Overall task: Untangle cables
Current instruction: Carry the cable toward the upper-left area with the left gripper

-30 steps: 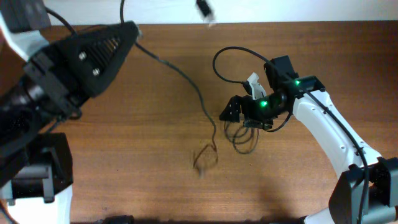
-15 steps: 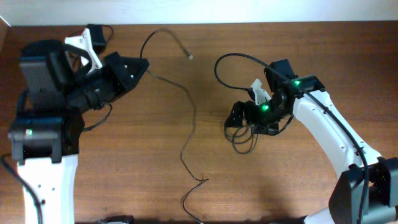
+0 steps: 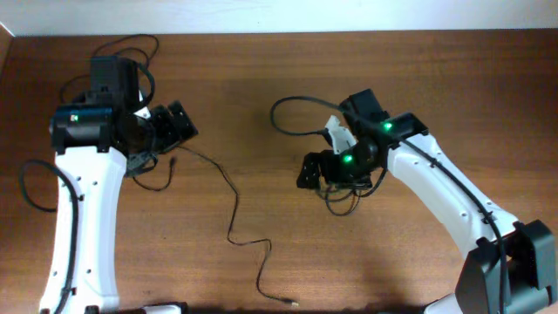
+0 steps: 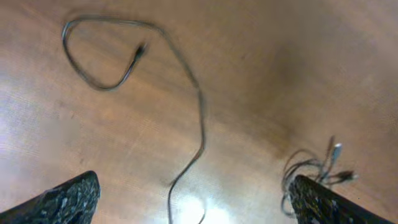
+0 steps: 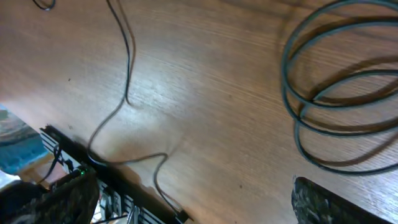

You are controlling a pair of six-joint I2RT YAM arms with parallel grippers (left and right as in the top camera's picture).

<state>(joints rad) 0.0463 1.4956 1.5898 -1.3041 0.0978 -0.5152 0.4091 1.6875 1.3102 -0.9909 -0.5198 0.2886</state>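
Cable work looks about half done: nearest the counter's [image 3: 392, 270] front edge, one loose cable [image 3: 236, 205] lies strung out alone, running up toward the left gripper [image 3: 180, 124], whose jaws stand wide and empty. Farther along, the right gripper [image 3: 312, 172], equally wide open and holding nothing, hovers just beside the coil [image 3: 342, 199], its stacked loops not yet separated.

Looks like a robotics lab: plain wooden table [image 3: 488, 78] filling the frame, strip of white wall [image 3: 349, 13] along the top edge, white-and-black left arm [image 3: 83, 209] at lower left, right arm [image 3: 445, 205] at lower right.
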